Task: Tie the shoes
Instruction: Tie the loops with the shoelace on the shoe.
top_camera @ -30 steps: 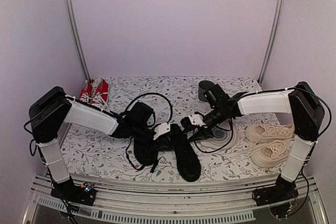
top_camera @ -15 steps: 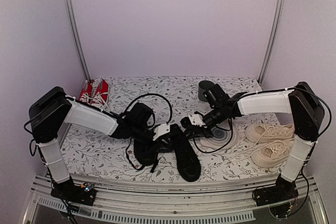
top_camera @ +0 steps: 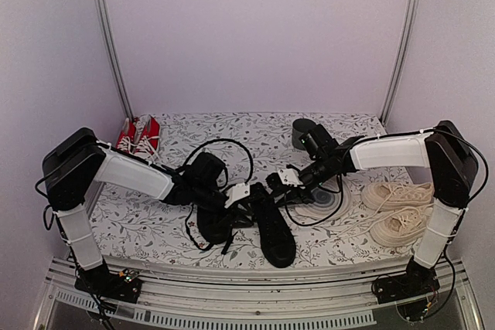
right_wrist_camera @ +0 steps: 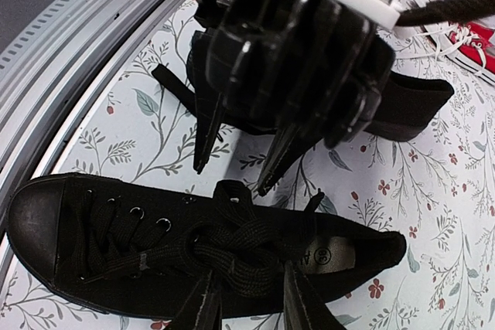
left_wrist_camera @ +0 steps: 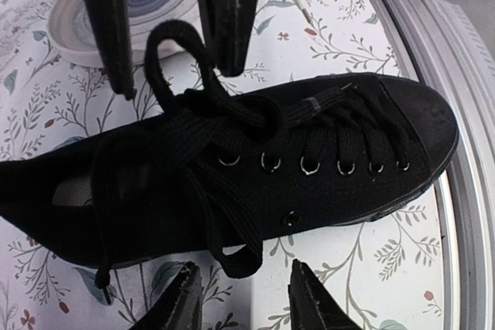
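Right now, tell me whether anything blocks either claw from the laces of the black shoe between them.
Nothing visible does. The left claw and right claw both hang open right over the black shoe, its loose lace knot directly between them.

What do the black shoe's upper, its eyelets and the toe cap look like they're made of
Black shoe upper: matte woven fabric, probably canvas; faint weave, no shine.
Eyelets: shiny silvery rings, likely metal.
Toe cap: smooth, slightly glossy, probably rubber.
Laces: flat woven textile.
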You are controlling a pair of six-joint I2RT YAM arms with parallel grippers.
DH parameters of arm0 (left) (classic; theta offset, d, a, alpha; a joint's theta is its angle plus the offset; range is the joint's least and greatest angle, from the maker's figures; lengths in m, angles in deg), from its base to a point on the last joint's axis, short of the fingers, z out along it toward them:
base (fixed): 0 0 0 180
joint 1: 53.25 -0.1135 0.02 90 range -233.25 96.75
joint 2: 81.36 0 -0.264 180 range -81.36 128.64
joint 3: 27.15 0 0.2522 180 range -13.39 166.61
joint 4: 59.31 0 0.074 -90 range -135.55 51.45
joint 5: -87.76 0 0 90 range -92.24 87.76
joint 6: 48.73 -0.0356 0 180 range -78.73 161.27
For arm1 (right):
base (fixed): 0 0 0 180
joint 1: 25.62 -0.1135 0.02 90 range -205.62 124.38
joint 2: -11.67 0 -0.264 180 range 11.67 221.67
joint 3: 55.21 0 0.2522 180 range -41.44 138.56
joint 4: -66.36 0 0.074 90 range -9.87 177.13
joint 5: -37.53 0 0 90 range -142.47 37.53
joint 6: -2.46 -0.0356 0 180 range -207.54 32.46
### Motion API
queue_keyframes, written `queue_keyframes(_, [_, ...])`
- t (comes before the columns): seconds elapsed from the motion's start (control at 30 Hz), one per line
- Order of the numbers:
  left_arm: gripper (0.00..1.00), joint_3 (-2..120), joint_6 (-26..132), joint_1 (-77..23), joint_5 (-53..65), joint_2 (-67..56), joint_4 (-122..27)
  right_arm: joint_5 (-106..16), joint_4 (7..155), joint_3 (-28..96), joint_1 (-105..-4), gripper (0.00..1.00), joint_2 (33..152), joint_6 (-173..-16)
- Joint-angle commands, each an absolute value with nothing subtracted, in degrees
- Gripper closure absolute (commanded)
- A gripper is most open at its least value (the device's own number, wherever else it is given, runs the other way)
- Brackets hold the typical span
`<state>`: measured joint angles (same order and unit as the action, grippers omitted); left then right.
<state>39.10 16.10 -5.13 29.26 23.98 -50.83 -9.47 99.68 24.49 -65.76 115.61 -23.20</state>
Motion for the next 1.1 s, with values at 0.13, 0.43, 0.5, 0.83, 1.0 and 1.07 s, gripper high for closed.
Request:
queue_keyframes(0.13, [0.57,39.08,16.70,-4.41,30.19,24.25,-52.36,-8.96,99.60,25.35,-67.00,0.67,114.90,-22.63])
queue_keyframes(0.43, [0.58,38.91,17.26,-4.03,29.89,25.18,-54.16,-9.15,98.41,25.29,-67.43,0.74,114.89,-23.20])
queue_keyframes(0.5, [0.57,38.91,17.34,-3.95,29.67,25.63,-54.62,-9.59,98.41,25.26,-67.38,0.76,114.67,-23.44])
queue_keyframes(0.83, [0.60,38.99,17.75,-3.98,29.65,26.56,-55.87,-10.99,97.99,23.67,-67.37,0.78,112.92,-25.28])
queue_keyframes(1.0, [0.68,39.08,18.38,-4.03,29.64,26.85,-56.29,-12.31,97.66,23.40,-67.28,0.89,112.70,-26.22])
queue_keyframes(1.07, [0.76,38.92,18.91,-3.97,29.62,26.72,-56.80,-12.91,97.66,23.28,-67.28,0.95,112.81,-26.82])
